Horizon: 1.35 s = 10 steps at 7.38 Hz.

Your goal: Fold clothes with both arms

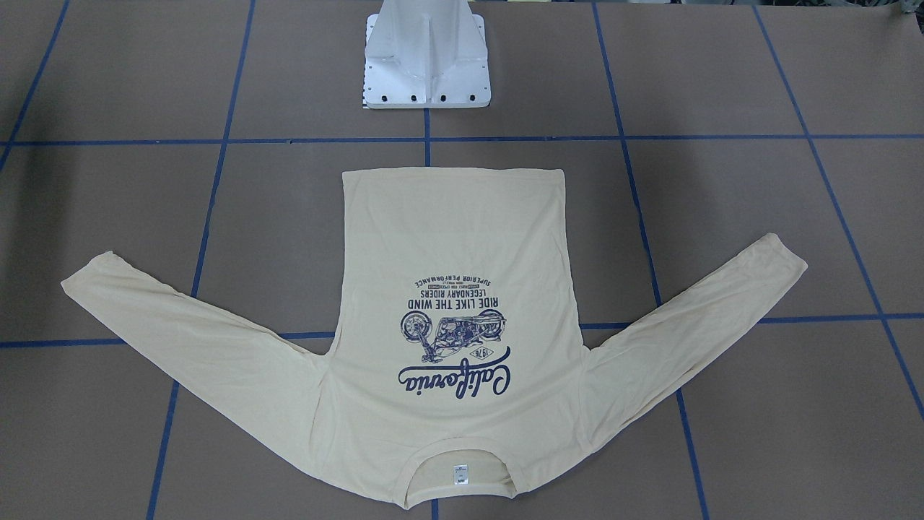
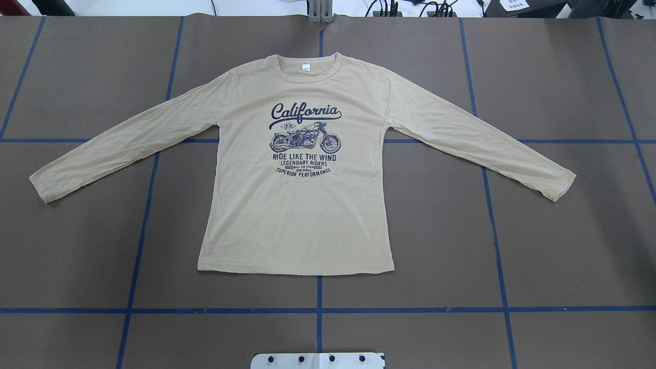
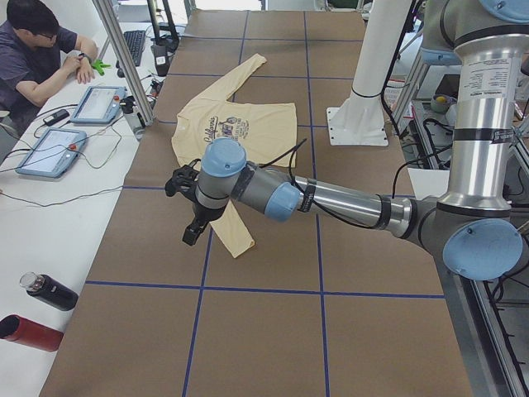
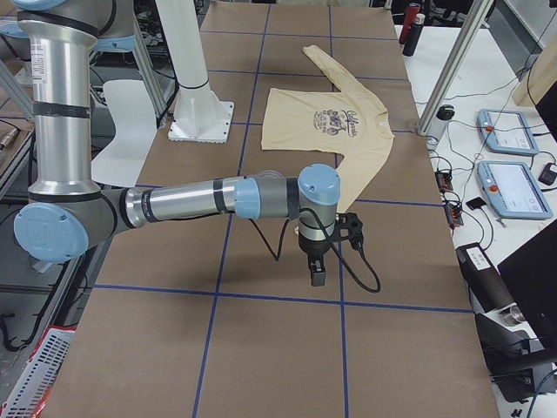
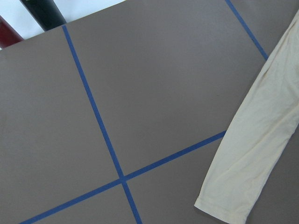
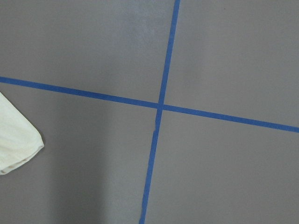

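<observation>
The cream-yellow long-sleeved shirt (image 2: pixel 297 215) lies flat on the brown table, print side up, both sleeves spread out and angled; it also shows in the front view (image 1: pixel 455 238). The left arm's gripper (image 3: pixel 188 217) shows only in the left side view, hanging above the near sleeve's end; I cannot tell whether it is open or shut. The right arm's gripper (image 4: pixel 320 261) shows only in the right side view, above the table beside the other sleeve's cuff; I cannot tell its state either. The left wrist view shows a sleeve cuff (image 5: pixel 252 158); the right wrist view shows a cuff (image 6: pixel 16 149) at its left edge.
The white pedestal base (image 1: pixel 426 65) stands at the robot's edge of the table. Blue tape lines (image 2: pixel 318 310) grid the brown surface. An operator (image 3: pixel 37 58) sits beside tablets at a side bench, and two bottles (image 3: pixel 45 291) stand near the table's end.
</observation>
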Tool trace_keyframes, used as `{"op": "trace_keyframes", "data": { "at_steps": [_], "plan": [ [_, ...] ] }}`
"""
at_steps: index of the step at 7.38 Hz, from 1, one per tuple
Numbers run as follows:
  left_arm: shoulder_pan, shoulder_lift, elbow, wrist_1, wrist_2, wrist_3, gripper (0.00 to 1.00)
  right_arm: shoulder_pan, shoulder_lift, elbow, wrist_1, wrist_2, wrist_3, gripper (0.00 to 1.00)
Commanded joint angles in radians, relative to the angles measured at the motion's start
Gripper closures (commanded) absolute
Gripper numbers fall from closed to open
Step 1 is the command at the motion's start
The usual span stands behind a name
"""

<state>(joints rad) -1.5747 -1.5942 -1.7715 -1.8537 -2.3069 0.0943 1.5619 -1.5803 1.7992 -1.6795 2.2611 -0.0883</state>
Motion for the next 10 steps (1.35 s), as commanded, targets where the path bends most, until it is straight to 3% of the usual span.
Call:
{"op": "trace_keyframes", "data": {
  "at_steps": [1, 2, 4, 5, 7, 8, 10],
  "plan": [
    [0.004, -0.087, 0.088, -0.039, 0.064, -0.005, 0.00, -0.041, 0.064, -0.012, 0.006, 0.060, 0.022, 0.00],
    [0.004, -0.158, 0.172, -0.032, 0.038, -0.002, 0.00, -0.081, 0.092, -0.021, 0.012, 0.075, 0.075, 0.00],
    [0.004, -0.159, 0.211, -0.048, 0.015, 0.002, 0.00, -0.155, 0.094, -0.072, 0.140, 0.113, 0.193, 0.00],
    [0.005, -0.156, 0.198, -0.050, 0.017, 0.002, 0.00, -0.211, 0.092, -0.087, 0.258, 0.113, 0.370, 0.00],
    [0.007, -0.148, 0.199, -0.077, 0.018, 0.008, 0.00, -0.311, 0.088, -0.215, 0.549, 0.100, 0.577, 0.00],
    [0.007, -0.148, 0.199, -0.079, 0.017, 0.007, 0.00, -0.359, 0.082, -0.260, 0.676, 0.056, 0.704, 0.00],
    [0.007, -0.145, 0.196, -0.079, 0.017, 0.008, 0.00, -0.492, 0.054, -0.265, 0.805, -0.102, 0.867, 0.01]
  ]
}}
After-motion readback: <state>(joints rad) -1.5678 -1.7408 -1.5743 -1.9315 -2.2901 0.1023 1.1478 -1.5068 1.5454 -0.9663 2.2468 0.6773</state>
